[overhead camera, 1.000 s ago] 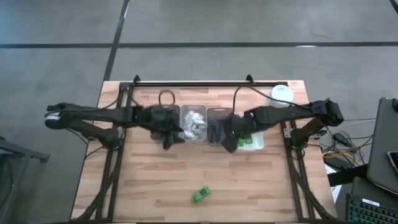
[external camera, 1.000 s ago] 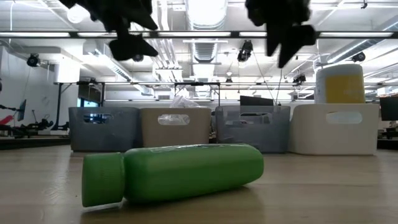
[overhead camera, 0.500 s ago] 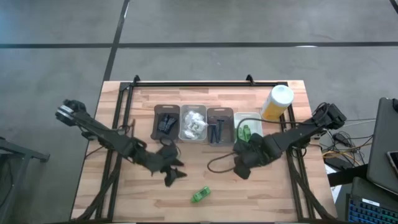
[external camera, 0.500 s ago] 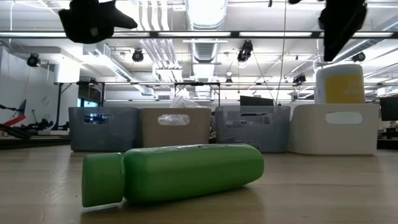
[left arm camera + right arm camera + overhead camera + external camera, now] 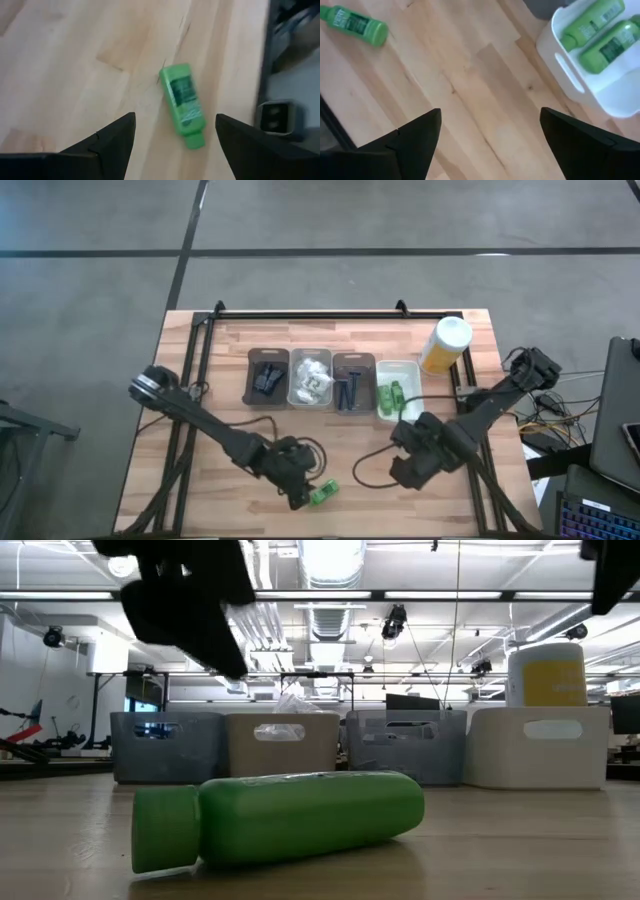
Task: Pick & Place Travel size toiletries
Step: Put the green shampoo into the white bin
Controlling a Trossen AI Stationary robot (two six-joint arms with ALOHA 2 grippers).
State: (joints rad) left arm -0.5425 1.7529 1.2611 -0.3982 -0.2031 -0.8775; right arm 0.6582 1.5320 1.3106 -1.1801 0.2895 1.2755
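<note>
Left gripper (image 5: 172, 137) fingers spread wide above the wooden table (image 5: 75, 65). Green tube (image 5: 183, 104) lies flat on it between and beyond the fingertips, untouched, cap end nearer the camera. Table edge just past it.

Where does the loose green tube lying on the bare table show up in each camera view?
High view: green tube near the front edge, beside the left gripper.
Low view: large, centre foreground.
Left wrist view: centre.
Right wrist view: upper corner.
Shared landmark: white tray holding two more tubes.
</note>
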